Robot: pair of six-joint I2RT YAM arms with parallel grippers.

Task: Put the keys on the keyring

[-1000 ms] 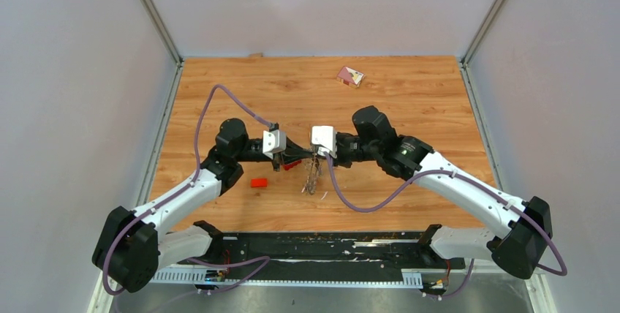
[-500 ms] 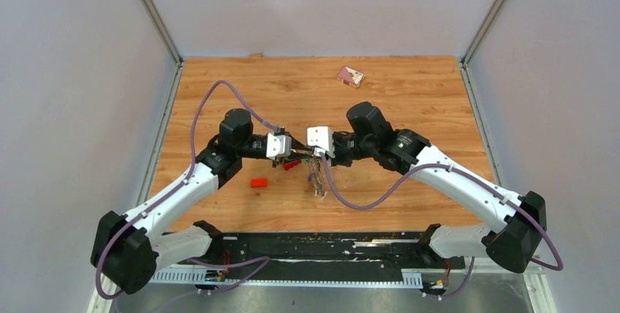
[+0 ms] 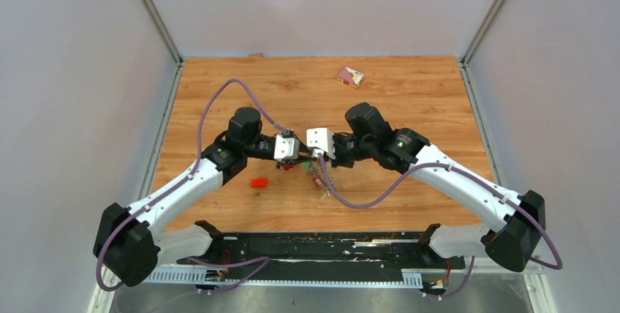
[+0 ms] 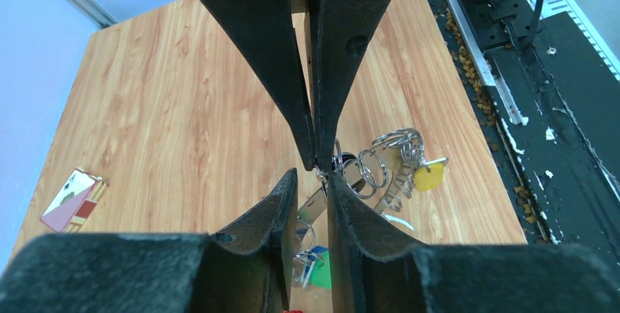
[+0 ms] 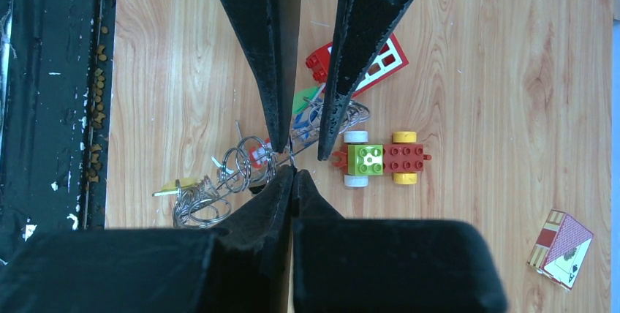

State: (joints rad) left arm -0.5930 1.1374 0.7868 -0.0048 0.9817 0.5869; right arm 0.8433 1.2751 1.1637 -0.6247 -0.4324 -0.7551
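My right gripper (image 5: 292,170) is shut on a thin wire loop of the keyring (image 5: 219,185), a bunch of silver rings hanging below it over the table. Keys hang from the bunch: a yellow-headed one (image 4: 429,176), a green-headed one (image 4: 319,269) and a red-headed one (image 5: 261,156). My left gripper (image 4: 313,181) faces the right one tip to tip, open by a narrow gap. Nothing is pinched between its fingers (image 4: 289,196). From above, both grippers, left (image 3: 298,156) and right (image 3: 315,159), meet over the table's middle, the keyring (image 3: 319,179) dangling under them.
A red-and-yellow toy car (image 5: 380,158) and a red window brick (image 5: 365,61) lie beneath the grippers. A small red brick (image 3: 259,182) lies left of them. A card box (image 3: 349,75) sits at the back. The black base rail (image 3: 322,243) runs along the near edge.
My left gripper has stayed close to the right gripper's tips, and its jaws have gone from shut to slightly open. The right gripper stays shut, holding the keyring.
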